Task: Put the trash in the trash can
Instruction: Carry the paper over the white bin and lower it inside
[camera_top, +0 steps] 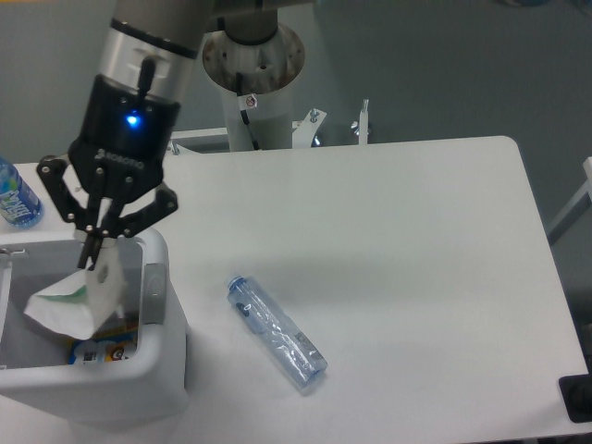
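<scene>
Right now your gripper [93, 254] is hanging over the open top of the trash can [165, 365], at the left side of the table [407, 250]. Its 2 fingers are pinched together on the top edge of a white packet [74, 301], which is dangling below them, inside the outline of the bin opening and tilted. You are seeing a thin green streak along the packet's upper fold; any print on it is too blurred to read. Whether the packet's lower edge is touching anything inside the bin, you cannot tell.

The bin is sitting at the table's front left corner, and a grey tab [153, 294] is showing on its right wall. Inside, under the packet, something yellow and blue-white [102, 347] is lying on the bottom, partly hidden.

The clear bluish bottle [277, 332] is lying flat on the table, well to the right of the bin and apart from it, running diagonally with its cap end toward the upper left. Nothing is touching it.

A 2nd bottle with a blue label [16, 196] is standing at the far left edge of the view, behind the bin and cut off by the frame.

A blue light [134, 118] is glowing on the gripper body, and the arm's base column [254, 88] is standing behind the table's back edge.
</scene>
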Tool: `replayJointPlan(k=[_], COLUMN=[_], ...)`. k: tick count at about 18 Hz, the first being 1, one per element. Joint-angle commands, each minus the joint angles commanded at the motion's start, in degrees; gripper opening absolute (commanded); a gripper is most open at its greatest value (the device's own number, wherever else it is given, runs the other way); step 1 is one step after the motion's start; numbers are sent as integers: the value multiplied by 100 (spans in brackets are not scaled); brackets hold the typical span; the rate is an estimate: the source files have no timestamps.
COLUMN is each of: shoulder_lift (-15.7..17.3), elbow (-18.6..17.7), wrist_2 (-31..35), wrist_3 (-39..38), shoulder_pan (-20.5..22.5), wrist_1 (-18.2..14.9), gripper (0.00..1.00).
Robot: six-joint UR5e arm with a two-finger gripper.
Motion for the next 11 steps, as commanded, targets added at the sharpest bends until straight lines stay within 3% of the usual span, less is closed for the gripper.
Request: replayJointPlan(k=[11], shoulder_lift=[-360], elbow=[-369], wrist_2=[61], wrist_3=[210], shoulder_pan=[-220], wrist_1=[79], gripper=[0])
